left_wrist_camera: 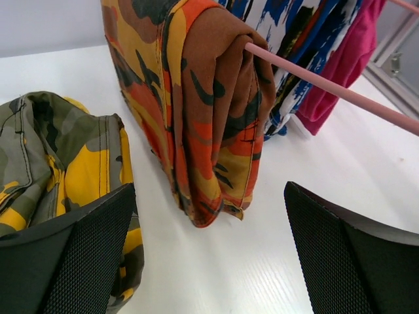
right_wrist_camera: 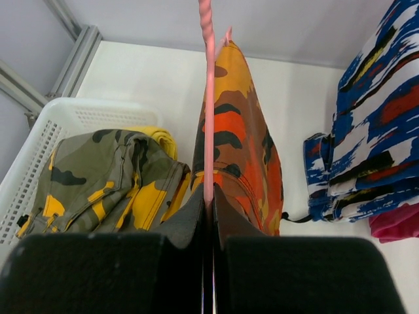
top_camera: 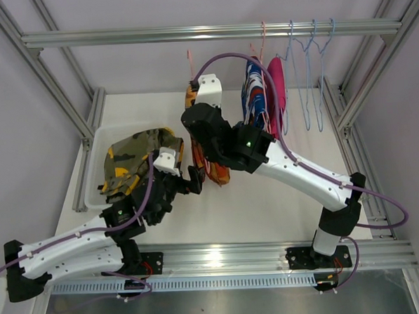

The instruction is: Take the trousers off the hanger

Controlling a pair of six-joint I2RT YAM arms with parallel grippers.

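Orange patterned trousers (left_wrist_camera: 196, 118) hang folded over the bar of a pink hanger (right_wrist_camera: 209, 131), their lower edge close above the white table (top_camera: 268, 196). The right gripper (right_wrist_camera: 209, 206) is clamped tight on that hanger's thin pink stem, its black fingers pressed together with the stem running up between them. The left gripper (left_wrist_camera: 209, 196) is spread wide and has hold of nothing; it sits low, near side of the orange pair and facing it, with bare table between the two fingers. Just beside its left finger lies the heap of olive-yellow camouflage trousers (left_wrist_camera: 59, 150), which rests in the white perforated basket (right_wrist_camera: 65, 121) at the left of the table, on top of a plain yellow pair (right_wrist_camera: 154, 134) (only an edge of that one shows). To the right of the orange pair, near it, hang the blue-red-white patterned trousers (right_wrist_camera: 373, 131), and beyond them the magenta pink trousers (top_camera: 276, 90), both under the metal rail (top_camera: 189, 33) at the far side. Farther right on the rail hang bare blue wire hangers (top_camera: 310, 74). From above, the right arm's gripper and wrist cross in front of the orange pair and hide part of it.
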